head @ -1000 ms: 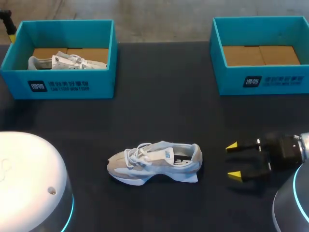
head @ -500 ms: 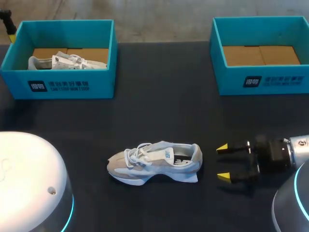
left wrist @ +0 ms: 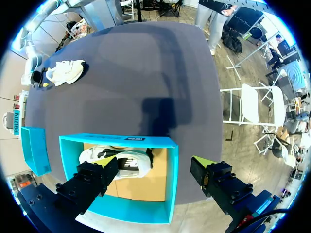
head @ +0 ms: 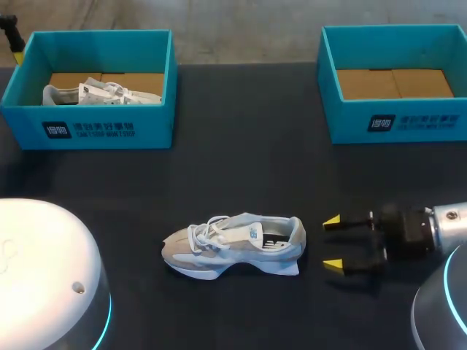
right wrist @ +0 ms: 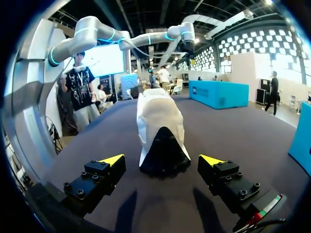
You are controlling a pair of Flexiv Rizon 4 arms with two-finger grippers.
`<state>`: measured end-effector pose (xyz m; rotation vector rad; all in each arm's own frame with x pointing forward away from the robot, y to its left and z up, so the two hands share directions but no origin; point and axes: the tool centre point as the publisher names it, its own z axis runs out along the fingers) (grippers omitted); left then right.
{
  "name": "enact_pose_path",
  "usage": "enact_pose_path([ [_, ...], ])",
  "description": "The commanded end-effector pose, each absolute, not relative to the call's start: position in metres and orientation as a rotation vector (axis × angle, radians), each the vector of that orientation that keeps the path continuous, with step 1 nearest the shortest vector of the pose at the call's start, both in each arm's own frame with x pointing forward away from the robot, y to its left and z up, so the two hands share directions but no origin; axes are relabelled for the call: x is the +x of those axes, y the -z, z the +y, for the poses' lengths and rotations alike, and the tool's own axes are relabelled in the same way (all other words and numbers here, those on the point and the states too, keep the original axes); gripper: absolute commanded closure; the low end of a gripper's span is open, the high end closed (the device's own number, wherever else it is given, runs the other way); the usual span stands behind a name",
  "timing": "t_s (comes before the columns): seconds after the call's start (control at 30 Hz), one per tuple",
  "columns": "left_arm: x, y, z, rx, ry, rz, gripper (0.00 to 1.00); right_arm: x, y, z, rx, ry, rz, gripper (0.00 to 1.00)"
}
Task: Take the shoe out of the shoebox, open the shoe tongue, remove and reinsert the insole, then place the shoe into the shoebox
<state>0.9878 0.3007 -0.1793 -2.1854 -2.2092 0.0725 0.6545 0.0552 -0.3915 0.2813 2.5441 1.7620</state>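
Near the tabletop's front edge, faces the heel of the grey sneaker (head: 232, 246) with the right hand (head: 333, 243) released, just apart from it, probably lined up to steady the shoe for the tongue. Hovers the left hand (left wrist: 154, 165), also released, over the far-left shoebox (head: 109, 127) holding a second sneaker (head: 98, 92).

Right pincer (head: 332, 242) held level, spread wide, left pincer (left wrist: 153, 162) high, facing down, spread wide

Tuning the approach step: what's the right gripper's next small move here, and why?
Probably ease the right gripper forward toward the shoe until its open fingers straddle the heel. The shoe lies on the table, heel toward the gripper, with a gap between them, so nothing is grasped yet.
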Motion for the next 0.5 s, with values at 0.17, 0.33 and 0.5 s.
enact_pose_path([
  [0.17,0.988,0.179,0.301,-2.186,-0.071,-2.207,0.0,0.659,0.401,0.079,0.295,-1.765,2.551,0.0],
  [0.33,0.988,0.179,0.301,-2.186,-0.071,-2.207,0.0,0.659,0.403,0.088,0.279,-1.769,2.545,0.0],
  [0.5,0.988,0.179,0.301,-2.186,-0.071,-2.207,0.0,0.661,0.405,0.098,0.253,-1.778,2.548,0.0],
])
